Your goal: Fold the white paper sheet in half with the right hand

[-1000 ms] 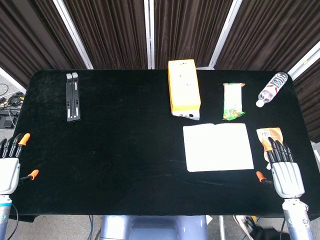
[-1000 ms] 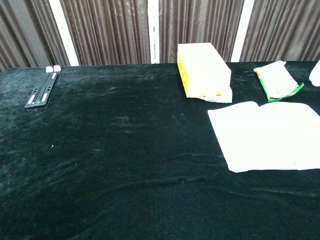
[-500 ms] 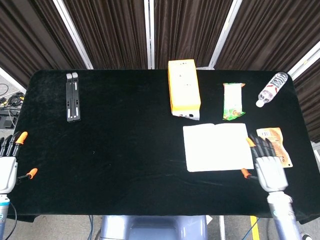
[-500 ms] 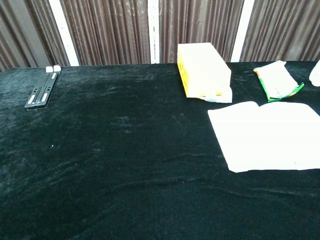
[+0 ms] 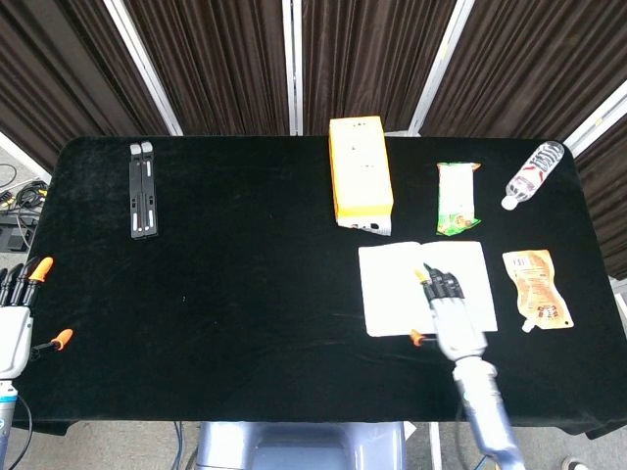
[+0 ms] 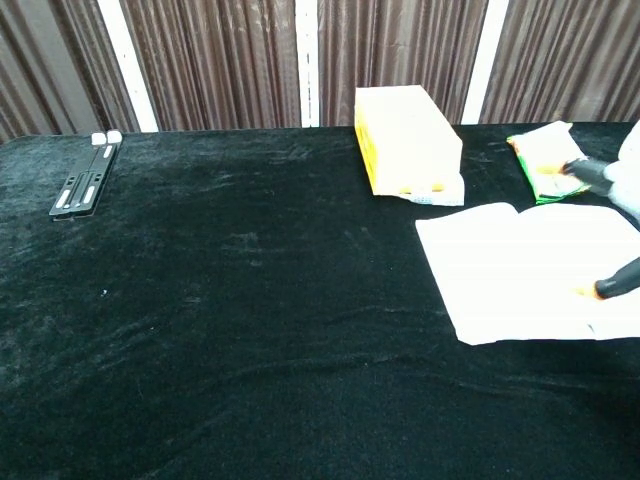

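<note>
We see the white paper sheet [image 5: 426, 288] lying flat and unfolded on the right half of the black bench [image 5: 245, 294], toward the near edge. The right hand [image 5: 453, 315] is above the sheet's right part, its fingers stretched out and pointing toward the far side, its thumb out to the left near the sheet's near edge. It holds nothing; the fingertips do not touch the paper. In the chest view only a few of its fingers [image 6: 612, 283] show at the right border, over the sheet [image 6: 520, 265].

The left hand [image 5: 18, 318] sits at the near left corner, off the bench's left edge, fingers extended and apart, holding nothing.

Just beyond the sheet stands a yellow box [image 5: 360, 171], its near end close to the sheet's far left corner. To the right of the box lies a green and white packet [image 5: 458, 199], and farther right a plastic bottle [image 5: 534, 174] lies on its side near the far right corner. An orange pouch [image 5: 536, 286] lies just right of the sheet. A black bar-shaped object [image 5: 143, 189] rests at the far left.
</note>
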Controlling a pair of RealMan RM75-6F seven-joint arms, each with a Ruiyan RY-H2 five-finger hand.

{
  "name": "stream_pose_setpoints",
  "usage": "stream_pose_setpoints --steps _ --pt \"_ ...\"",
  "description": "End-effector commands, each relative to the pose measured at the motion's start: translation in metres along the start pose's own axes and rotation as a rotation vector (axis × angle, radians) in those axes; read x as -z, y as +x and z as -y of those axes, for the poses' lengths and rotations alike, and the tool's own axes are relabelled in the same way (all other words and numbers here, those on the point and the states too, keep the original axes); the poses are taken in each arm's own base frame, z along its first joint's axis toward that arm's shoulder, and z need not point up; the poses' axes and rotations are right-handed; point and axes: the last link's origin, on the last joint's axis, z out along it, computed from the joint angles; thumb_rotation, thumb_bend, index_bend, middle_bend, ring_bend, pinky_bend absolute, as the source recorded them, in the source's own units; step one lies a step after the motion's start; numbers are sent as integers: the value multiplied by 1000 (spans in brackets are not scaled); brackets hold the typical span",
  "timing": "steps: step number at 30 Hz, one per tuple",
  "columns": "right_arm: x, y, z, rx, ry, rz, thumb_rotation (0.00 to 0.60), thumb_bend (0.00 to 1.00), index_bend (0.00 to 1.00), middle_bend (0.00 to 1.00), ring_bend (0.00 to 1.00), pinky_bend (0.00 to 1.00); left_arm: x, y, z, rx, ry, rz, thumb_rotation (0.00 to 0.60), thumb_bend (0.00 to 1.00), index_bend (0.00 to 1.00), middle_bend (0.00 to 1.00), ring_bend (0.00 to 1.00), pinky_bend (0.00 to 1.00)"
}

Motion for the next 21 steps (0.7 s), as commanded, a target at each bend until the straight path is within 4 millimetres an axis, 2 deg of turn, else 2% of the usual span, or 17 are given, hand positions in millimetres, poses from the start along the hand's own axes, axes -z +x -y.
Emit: stream_pose_setpoints --steps 1,6,15,21 --pt "-4 -11 13 -2 5 28 600 129 0 0 0 0 0 0 0 -1 0 2 600 110 0 0 0 0" --pt "-3 -20 17 16 -7 47 600 129 0 0 0 0 -1 -1 0 -2 3 5 600 110 0 0 0 0" --pt "3 -24 21 45 -17 73 600 134 0 0 0 0 -2 -2 0 -3 3 8 600 112 0 0 0 0" --pt "-3 -35 19 50 -20 83 600 132 0 0 0 0 0 0 -2 0 -2 1 600 111 0 0 0 0"
